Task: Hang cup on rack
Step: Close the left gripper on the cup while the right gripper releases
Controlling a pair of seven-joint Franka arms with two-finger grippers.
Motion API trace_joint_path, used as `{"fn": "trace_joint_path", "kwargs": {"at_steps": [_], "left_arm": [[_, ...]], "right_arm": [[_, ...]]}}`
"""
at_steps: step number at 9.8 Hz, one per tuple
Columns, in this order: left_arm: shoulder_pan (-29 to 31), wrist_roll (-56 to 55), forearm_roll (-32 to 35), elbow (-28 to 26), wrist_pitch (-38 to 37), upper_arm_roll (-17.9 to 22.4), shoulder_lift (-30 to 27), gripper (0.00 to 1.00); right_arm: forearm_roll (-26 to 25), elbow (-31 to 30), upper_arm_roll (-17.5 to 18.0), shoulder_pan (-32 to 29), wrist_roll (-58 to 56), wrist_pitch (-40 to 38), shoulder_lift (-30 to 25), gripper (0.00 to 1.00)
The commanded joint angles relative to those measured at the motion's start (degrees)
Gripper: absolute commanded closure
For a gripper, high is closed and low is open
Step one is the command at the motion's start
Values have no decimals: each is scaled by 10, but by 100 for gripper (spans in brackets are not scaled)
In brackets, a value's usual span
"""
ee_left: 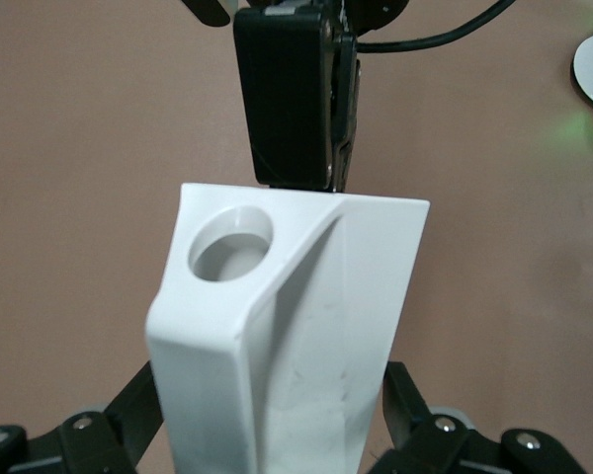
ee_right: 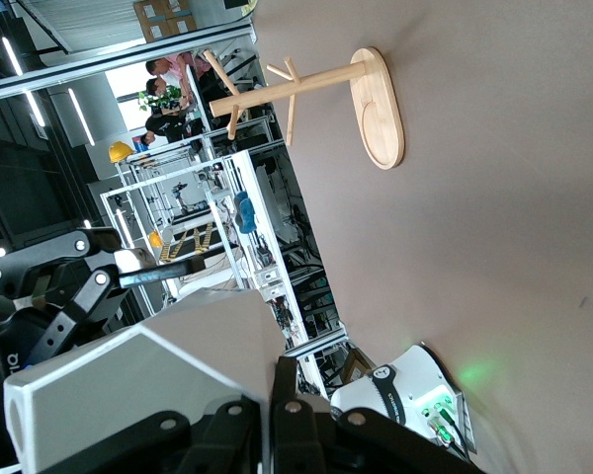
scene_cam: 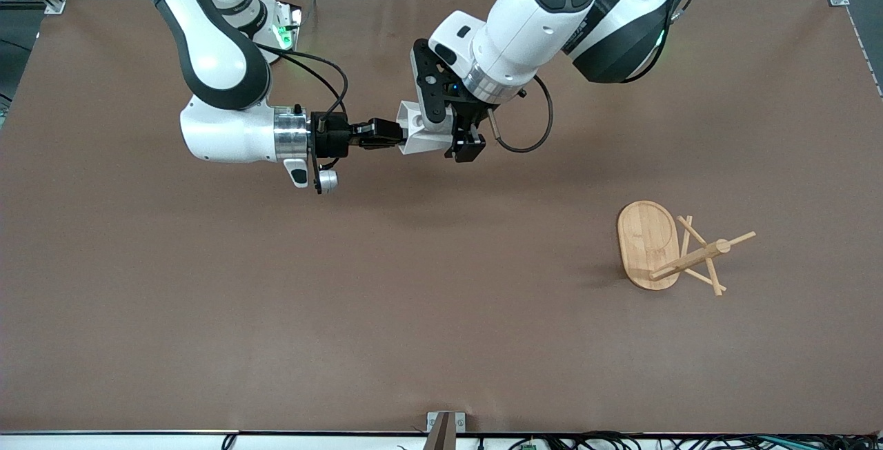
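Holding the cup (scene_cam: 421, 131) clear of the table (scene_cam: 414, 312), the right gripper (scene_cam: 394, 134) reaches in level from the right arm's end, its narrow jaws clamped on the cup's wall at the open end. The right wrist view confirms this: the fingers (ee_right: 289, 420) are pinched together on the white wall.

The cup is white and angular and lies on its side in the air. Its handle, with the round hole, is turned upward toward the left wrist camera. It hangs over the middle of the table, toward the robots' bases.

The left gripper (scene_cam: 466, 145) comes down from above onto the closed end of the cup. In the left wrist view the cup's body (ee_left: 306, 336) fills the space directly under that camera, with the right gripper (ee_left: 311, 173) at its open end. Whether the left gripper has a firm hold on the cup cannot be told.

The rack (scene_cam: 648, 243) stands upright on its oval base toward the left arm's end of the table, with its post and crossing pegs bare. It is well apart from the cup and both grippers. The right wrist view also shows the rack (ee_right: 381, 109) standing alone on the brown surface
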Motion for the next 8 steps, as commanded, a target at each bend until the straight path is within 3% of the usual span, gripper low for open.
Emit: {"fn": "trace_joint_path", "kwargs": {"at_steps": [1,2,5,6,7,8], "left_arm": [[0,-2,9,-10,-3,-3,12,79],[3,-3,8,-9,-3,-3,12,85],[12,-8,8,-9,-15,1,9,89],[13,-12,10,-9,-21,3,6,90],[26,-11,12,-9,-25,3,5,90],[28,-11,14,-9,-33,3,4,90]], "right_arm": [[22,-21,4,-5,-7,-2,-27,99],[23,-21,4,-5,-7,-2,-27,99],[22,-20,4,-5,-3,-2,-27,98],[21,-19,4,-7,3,-7,-27,58],[21,-20,4,-6,3,-5,-37,1],[20,-20,2,-10,3,-5,-41,0]]}}
